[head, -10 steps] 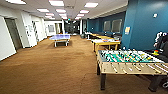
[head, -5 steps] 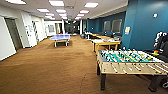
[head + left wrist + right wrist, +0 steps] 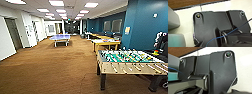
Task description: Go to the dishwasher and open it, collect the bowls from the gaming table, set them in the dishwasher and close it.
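Observation:
The gaming table point(image 3: 130, 67), a wooden table-football table with a green field and rods, stands on the brown carpet at the right of the head view, close by. The blur keeps me from making out any bowls on it. The dishwasher is out of view. Both wrist views look onto the robot's own dark plate over a pale surface, with a strip of carpet point(image 3: 186, 3) beyond.
Open brown carpet point(image 3: 57, 67) stretches ahead and to the left. A yellow-legged table point(image 3: 106, 43) stands behind the gaming table, and a blue ping-pong table point(image 3: 60, 38) lies farther down the room. White walls and doors line the left, a blue wall point(image 3: 145, 25) the right.

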Tool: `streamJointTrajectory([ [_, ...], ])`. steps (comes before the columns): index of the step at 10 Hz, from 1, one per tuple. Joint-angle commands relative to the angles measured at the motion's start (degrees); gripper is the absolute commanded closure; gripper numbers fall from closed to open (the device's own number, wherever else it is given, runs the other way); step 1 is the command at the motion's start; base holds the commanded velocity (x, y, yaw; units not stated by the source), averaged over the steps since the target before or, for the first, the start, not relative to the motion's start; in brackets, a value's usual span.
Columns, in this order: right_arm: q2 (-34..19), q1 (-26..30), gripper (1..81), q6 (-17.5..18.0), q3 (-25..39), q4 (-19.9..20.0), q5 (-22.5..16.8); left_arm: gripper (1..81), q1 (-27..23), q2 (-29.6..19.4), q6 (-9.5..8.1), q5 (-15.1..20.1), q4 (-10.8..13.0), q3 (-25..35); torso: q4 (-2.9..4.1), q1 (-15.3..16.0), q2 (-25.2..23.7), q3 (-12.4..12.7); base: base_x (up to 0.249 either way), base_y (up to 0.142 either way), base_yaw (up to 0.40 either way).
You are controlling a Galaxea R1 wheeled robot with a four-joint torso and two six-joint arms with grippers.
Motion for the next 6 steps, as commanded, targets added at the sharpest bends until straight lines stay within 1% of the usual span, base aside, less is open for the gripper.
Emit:
streamJointTrajectory([
  [1,0.0,3.0,1.0,0.0,0.1,-0.2,-3.2,1.0,-3.0,-0.5,-0.14,2.3,-0.1,-0.2,0.00,0.0,0.0,0.0,0.077,0.000,0.000],
  [6,0.1,3.0,1.0,0.0,0.1,-0.2,-3.2,1.0,-3.0,-0.5,-0.14,2.3,-0.1,-0.2,0.00,-0.1,0.0,0.0,0.094,0.000,0.000],
])
